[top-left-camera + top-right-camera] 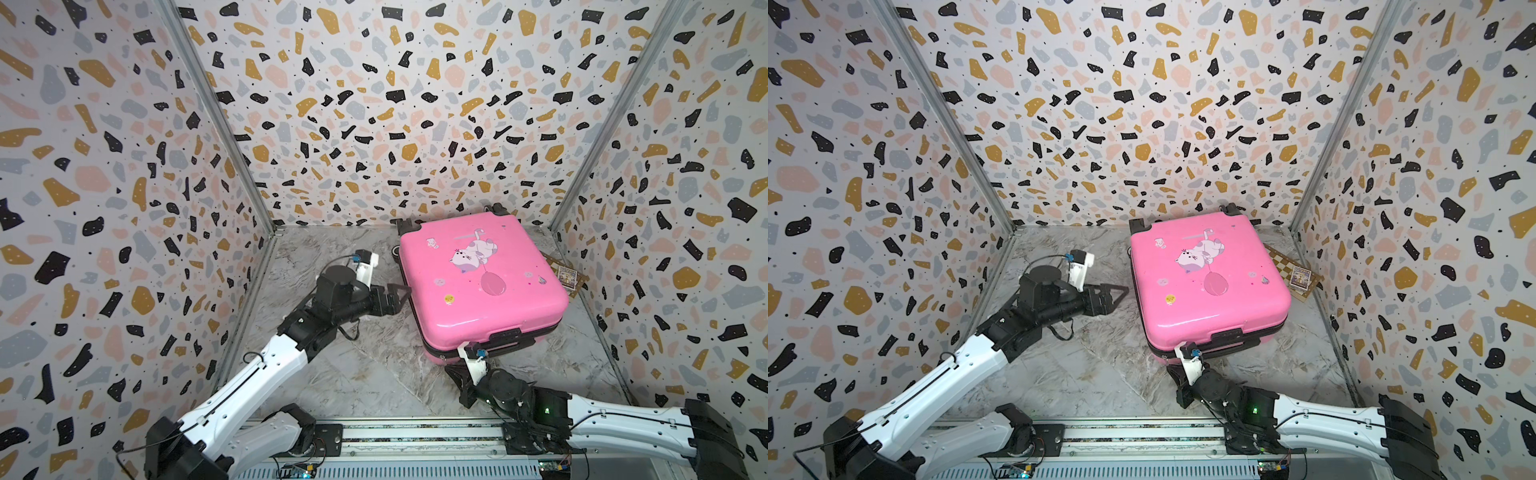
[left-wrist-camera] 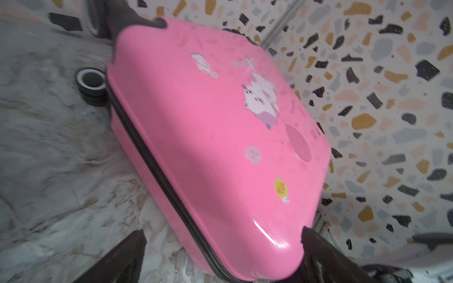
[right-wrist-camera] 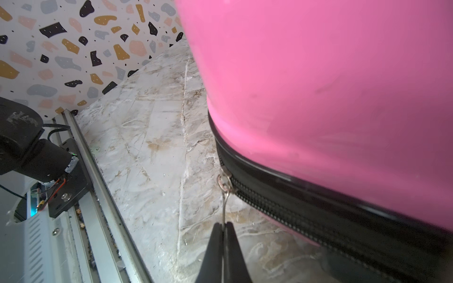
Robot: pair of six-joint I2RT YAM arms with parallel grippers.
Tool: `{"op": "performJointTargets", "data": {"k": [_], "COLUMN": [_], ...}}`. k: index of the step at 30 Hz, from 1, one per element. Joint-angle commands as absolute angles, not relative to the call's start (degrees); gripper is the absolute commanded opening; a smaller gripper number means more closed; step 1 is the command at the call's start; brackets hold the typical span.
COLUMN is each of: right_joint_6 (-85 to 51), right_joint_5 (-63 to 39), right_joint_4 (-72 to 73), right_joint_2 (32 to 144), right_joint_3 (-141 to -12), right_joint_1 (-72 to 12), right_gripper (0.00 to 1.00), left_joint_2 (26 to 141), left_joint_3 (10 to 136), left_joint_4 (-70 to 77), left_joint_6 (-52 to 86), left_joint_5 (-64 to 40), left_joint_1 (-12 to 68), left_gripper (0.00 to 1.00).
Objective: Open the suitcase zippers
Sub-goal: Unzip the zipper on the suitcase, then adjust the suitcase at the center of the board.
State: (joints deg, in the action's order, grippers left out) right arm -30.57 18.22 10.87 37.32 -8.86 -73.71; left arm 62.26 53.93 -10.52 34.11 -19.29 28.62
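Pink suitcase (image 1: 482, 291) lies flat, far right of marble table (image 1: 353, 374); right gripper (image 3: 223, 226) pinched tight on a zipper pull (image 3: 226, 191) at its near corner, left gripper (image 1: 1119, 296) gaping wide beside its left edge, holding nothing.

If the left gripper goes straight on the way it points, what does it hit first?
The suitcase: the open left gripper aims at its side, probably meeting the pink shell by the zipper.
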Motion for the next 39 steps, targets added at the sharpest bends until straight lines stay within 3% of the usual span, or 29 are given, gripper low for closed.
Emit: {"op": "performJointTargets", "data": {"k": [1,7,16,33,37,39], "right_joint_6": [-33.8,-34.8,-34.8,-35.3,-35.6,-35.7], "right_joint_5": [15.3,15.5,15.9,17.4,17.7,17.7], "right_joint_4": [4.7,1.9,1.4,-2.8,-3.3,-3.4], "right_joint_2": [34.2,30.9,31.3,29.0,28.8,28.8], "right_joint_3": [-8.1,-7.2,-8.0,-10.2,-10.3,-10.3], "right_joint_1": [-74.8,-74.9,-75.3,-75.6,-75.7,-75.7], "right_gripper": [0.0,0.0,0.0,0.0,0.0,0.0], "left_joint_2": [67.6,83.2,110.4,133.9,135.1,135.7], "left_joint_3": [57.6,65.4,83.0,103.3,104.5,105.0], "left_joint_4": [-9.9,4.1,21.3,31.8,32.5,33.1], "left_joint_6": [36.7,48.0,66.6,84.2,84.7,85.3], "left_joint_5": [-26.4,-36.3,-45.6,-47.5,-47.7,-47.7], "left_joint_1": [21.8,14.8,13.8,13.5,14.4,14.5], "left_gripper": [0.99,0.99,0.99,0.99,0.92,0.82]}}
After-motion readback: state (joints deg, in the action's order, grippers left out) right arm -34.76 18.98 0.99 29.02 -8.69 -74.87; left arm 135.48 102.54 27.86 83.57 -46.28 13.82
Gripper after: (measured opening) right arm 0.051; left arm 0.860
